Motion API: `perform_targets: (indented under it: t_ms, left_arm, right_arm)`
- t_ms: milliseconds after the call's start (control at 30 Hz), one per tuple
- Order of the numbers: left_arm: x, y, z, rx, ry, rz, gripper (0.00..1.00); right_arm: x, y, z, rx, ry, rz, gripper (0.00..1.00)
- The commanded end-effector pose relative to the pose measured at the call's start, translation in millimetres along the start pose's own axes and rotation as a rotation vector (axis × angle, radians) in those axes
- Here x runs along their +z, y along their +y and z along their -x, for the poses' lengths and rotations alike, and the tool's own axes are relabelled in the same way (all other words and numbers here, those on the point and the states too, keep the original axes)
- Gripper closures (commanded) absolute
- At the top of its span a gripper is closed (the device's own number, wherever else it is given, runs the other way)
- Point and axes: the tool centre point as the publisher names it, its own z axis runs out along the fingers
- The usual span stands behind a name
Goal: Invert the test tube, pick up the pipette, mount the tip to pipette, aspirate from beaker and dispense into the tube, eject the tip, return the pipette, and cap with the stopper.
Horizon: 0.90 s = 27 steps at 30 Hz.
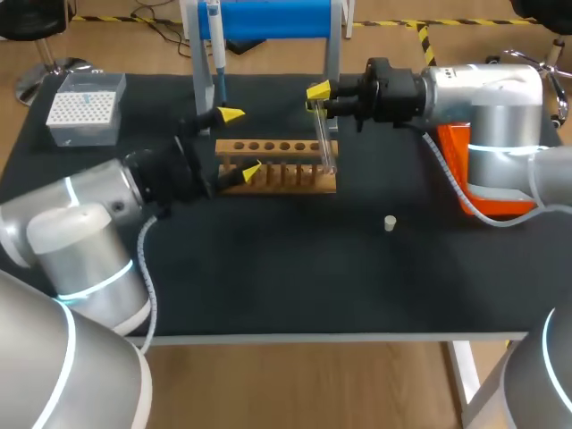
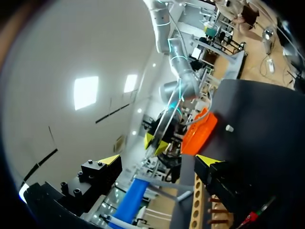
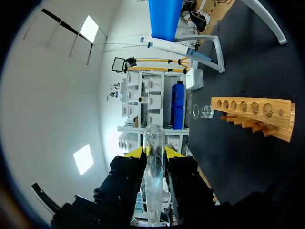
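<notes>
While our right jaws grip the test tube [image 1: 323,138] above the rack's [image 1: 295,186] right end, we should turn it slowly and lower it straight; our left jaws stand open by the rack's left end.

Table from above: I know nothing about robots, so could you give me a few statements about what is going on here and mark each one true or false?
1. The right arm's fingers grip the glass tube. True.
2. The left arm's fingers hold the pipette. False: they are open and empty beside the wooden rack; the pipette hangs on the blue stand at the back.
3. The small stopper lies on the table, apart from the rack. True.
4. The white box of tips sits on the table's right side. False: it is at the back left corner.
</notes>
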Motion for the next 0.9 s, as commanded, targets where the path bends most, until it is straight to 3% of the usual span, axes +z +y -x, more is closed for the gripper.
perform_targets:
  t_ms: [33,200,433,467,500,900]
  left_arm:
    - [12.8,-6.5,-3.5,0.127,0.076,-0.058,0.00]
    - [27.7,-15.9,-6.1,0.254,0.191,-0.114,0.00]
    - [35.9,-29.6,-9.1,0.420,0.176,-0.176,0.00]
    - [36.2,-31.3,-9.6,0.427,0.169,-0.148,0.00]
    - [36.3,-33.3,-10.2,0.437,0.138,-0.185,0.00]
    - [36.3,-33.3,-10.2,0.437,0.138,-0.185,0.00]
  right_arm:
    - [-0.5,-0.7,-0.6,-0.001,-0.002,0.001,1.00]
    - [-0.5,-0.7,-0.6,-0.001,-0.002,0.001,1.00]
    - [-0.5,-0.7,-0.6,-0.001,-0.002,0.001,1.00]
    - [-0.5,-0.7,-0.6,-0.001,-0.002,0.001,1.00]
    - [-0.5,-0.7,-0.6,-0.001,-0.002,0.001,1.00]
    - [-0.5,-0.7,-0.6,-0.001,-0.002,0.001,1.00]
